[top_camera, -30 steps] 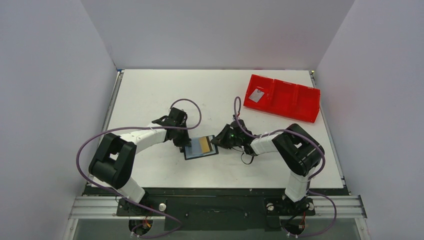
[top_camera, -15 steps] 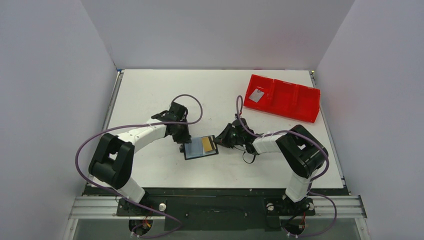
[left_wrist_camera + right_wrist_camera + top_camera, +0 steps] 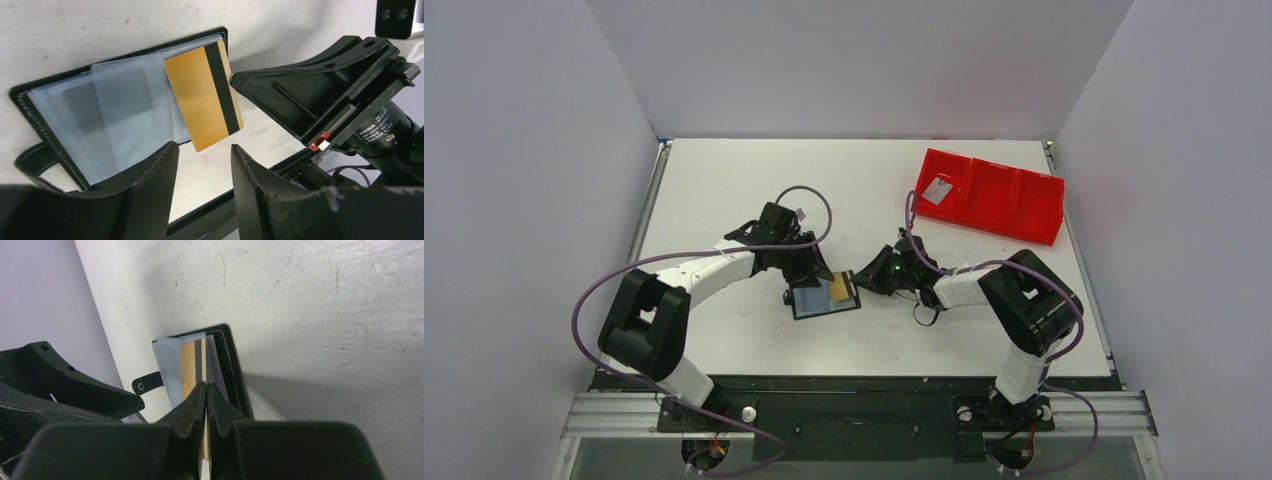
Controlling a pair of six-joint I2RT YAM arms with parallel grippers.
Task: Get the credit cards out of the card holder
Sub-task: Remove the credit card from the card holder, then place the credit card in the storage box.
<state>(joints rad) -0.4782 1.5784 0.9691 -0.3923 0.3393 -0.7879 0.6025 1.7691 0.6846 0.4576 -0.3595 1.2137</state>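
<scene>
The card holder (image 3: 816,303) lies open at the table's middle, its clear sleeves (image 3: 120,112) fanned inside a black edge (image 3: 30,107). A gold card with a dark stripe (image 3: 200,95) sticks out of its right side at a slant. My right gripper (image 3: 206,386) is shut on that gold card (image 3: 189,365), seen edge-on between its fingers; from above it sits at the holder's right end (image 3: 865,279). My left gripper (image 3: 205,150) stands open above the holder's far edge with nothing between its fingers, over the holder's upper left (image 3: 814,274) in the top view.
A red three-compartment tray (image 3: 994,215) stands at the back right with a silver-grey card (image 3: 937,191) in its left compartment. Both grippers are close together over the holder; the right gripper's body (image 3: 325,90) fills the right of the left wrist view.
My left gripper has opened, let go of the holder's left edge and moved right over it. The gold card has come a little further out in the shut right gripper.
</scene>
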